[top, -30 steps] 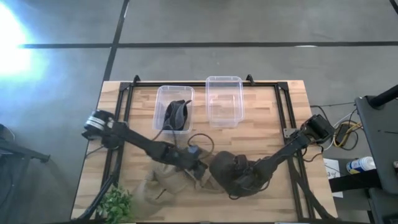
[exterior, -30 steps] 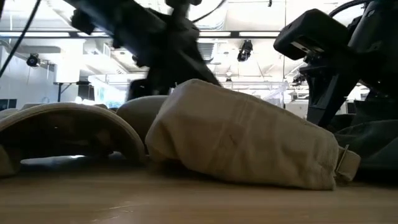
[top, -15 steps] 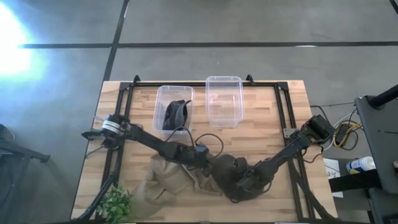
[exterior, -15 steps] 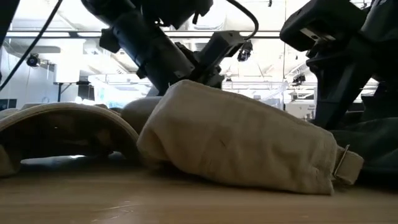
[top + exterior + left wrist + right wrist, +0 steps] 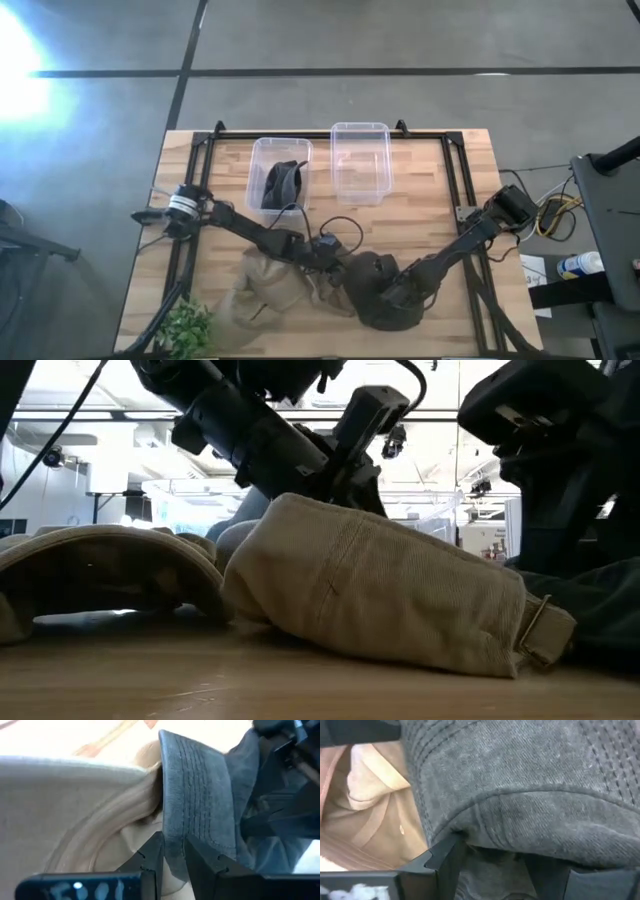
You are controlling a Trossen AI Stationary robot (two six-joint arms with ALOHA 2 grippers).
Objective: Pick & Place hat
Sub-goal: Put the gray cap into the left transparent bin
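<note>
Both arms met low over the near middle of the wooden table, crowded onto the same dark grey cap. The left gripper had its two fingers part open around the stitched brim of that cap, not yet closed on it — in the left wrist view the brim edge ran straight down into the narrow slot between them, with pale fabric bunched just beside it. The right gripper was pressed into the cap from the other side; grey twill filled nearly all of its wrist view and its fingers sat under a fold of the cloth, but I could not tell whether they were clamped on it or merely resting there.

The grey cap lay on the table touching a tan cap, which sat to its left from above and filled the low view, its strap buckle showing at one end. A second tan cap lay just beside that one, nearer the table's left front corner, close to a small green plant.

At the far side stood two clear plastic bins side by side — the left bin held another dark hat, and the right bin stood next to it.
</note>
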